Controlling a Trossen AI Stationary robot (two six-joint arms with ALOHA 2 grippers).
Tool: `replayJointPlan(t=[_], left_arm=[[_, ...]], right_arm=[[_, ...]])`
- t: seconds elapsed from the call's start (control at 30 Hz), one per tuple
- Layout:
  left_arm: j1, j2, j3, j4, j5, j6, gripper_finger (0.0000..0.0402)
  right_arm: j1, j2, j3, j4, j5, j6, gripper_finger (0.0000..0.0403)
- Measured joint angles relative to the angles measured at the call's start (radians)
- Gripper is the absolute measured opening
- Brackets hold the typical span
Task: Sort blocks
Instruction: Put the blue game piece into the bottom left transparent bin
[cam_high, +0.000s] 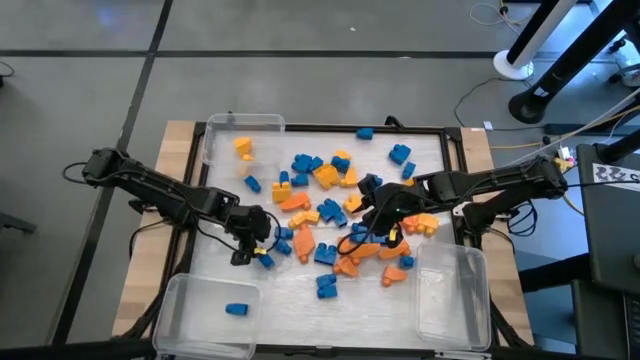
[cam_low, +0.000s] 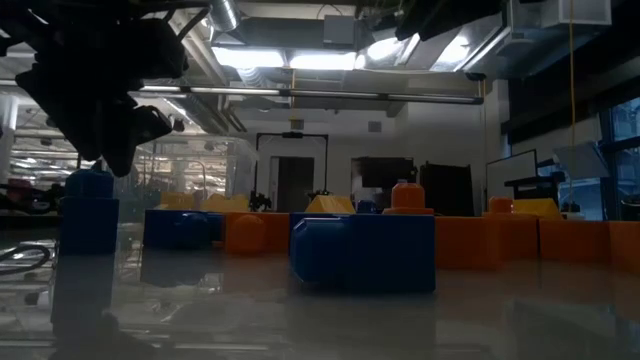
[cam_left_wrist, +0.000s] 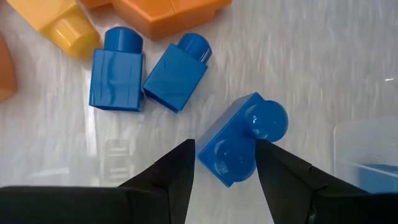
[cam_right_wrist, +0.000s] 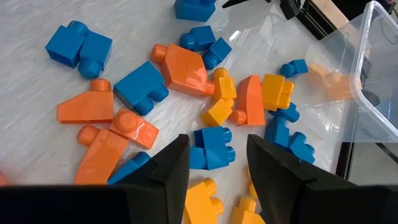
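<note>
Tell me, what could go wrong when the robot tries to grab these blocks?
The left gripper has its open fingers above a tilted blue block; closing on its slanted sides might squirt it out. The right gripper hovers open over a crowded pile, where a blue block touches yellow blocks, so it might nudge or pinch a neighbour too. A wrong colour could then land in a clear bin.

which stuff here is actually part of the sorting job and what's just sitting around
Part of the job:
- blocks, blue, orange and yellow
- blue block below the left gripper fingers
- clear bins
- right gripper, over the pile

Lying about:
- cables and stand base on the floor
</note>
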Motion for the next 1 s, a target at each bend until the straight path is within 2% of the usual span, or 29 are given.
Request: replayJointPlan(t=[0.53, 1.0], left_arm=[[-0.003, 0.002, -0.017, -0.001, 0.004, 0.017, 0.0159], [-0.07, 0.002, -0.026, 0.007, 0.005, 0.035, 0.0159]], right_arm=[[0.0, 0.0, 0.0, 0.0, 0.0, 0.0, 0.0161], [0.0, 0.0, 0.0, -0.001, 0.019, -0.001, 0.0161]])
